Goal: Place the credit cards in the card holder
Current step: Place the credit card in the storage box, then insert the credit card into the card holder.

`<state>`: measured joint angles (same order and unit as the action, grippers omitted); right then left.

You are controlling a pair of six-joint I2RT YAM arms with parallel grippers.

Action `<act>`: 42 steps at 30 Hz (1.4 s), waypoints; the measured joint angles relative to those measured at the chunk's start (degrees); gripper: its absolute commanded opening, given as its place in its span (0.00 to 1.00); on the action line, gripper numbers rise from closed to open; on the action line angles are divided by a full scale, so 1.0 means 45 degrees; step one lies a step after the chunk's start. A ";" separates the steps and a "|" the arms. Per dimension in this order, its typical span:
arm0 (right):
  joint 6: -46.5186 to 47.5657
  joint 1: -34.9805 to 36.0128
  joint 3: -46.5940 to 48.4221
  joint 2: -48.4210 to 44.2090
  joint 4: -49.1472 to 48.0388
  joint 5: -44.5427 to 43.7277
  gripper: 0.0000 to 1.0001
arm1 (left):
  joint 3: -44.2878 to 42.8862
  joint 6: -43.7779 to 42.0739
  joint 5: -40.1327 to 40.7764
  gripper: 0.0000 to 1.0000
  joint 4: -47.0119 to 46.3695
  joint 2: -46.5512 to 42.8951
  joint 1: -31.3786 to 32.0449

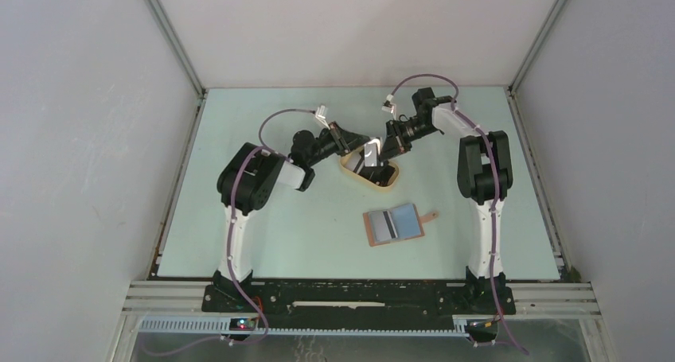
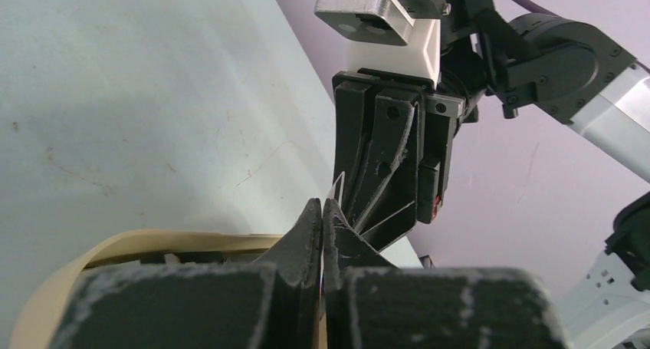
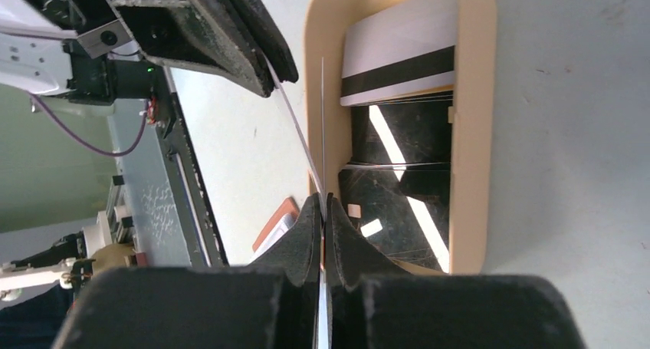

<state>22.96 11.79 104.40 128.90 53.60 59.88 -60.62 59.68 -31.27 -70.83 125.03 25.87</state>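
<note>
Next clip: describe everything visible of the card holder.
The card holder lies open and flat on the table, just nearer the arm bases than the tray. It has a reddish-brown, leather-looking border, light blue inner pockets, and a small snap tab on its right edge. A pale card with a dark stripe sits in its left half. Nothing else touches it.

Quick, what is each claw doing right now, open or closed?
Left gripper: shut on the credit card.
Right gripper: shut, pinching what looks like the same credit card.
</note>
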 measured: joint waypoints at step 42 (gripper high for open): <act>0.1438 0.0306 -0.9510 -1.3449 -0.3070 -0.1627 0.89 | 0.7995 -0.1214 0.1977 0.00 -0.1462 -0.9175 0.1792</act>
<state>29.43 13.17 61.60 68.38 39.79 52.56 -24.64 54.22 -22.37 -77.41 83.74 33.93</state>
